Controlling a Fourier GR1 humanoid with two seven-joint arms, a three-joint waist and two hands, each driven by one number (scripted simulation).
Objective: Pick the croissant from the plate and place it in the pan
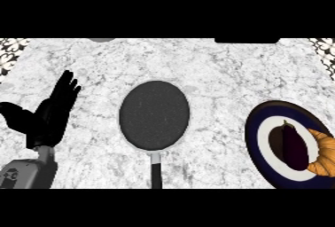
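Head view: golden-brown curved croissant (322, 153), plate's (256, 146) right.

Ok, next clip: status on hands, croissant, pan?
Left hand open, resting at left; right hand not visible. Croissant on plate, right edge, beside eggplant. Pan bare, path open.

I see only my left hand (47, 116), at the view's left edge, resting open with fingers (65, 86) straight and pointing up, thumb spread outward, grey forearm (27, 173) rising from below.
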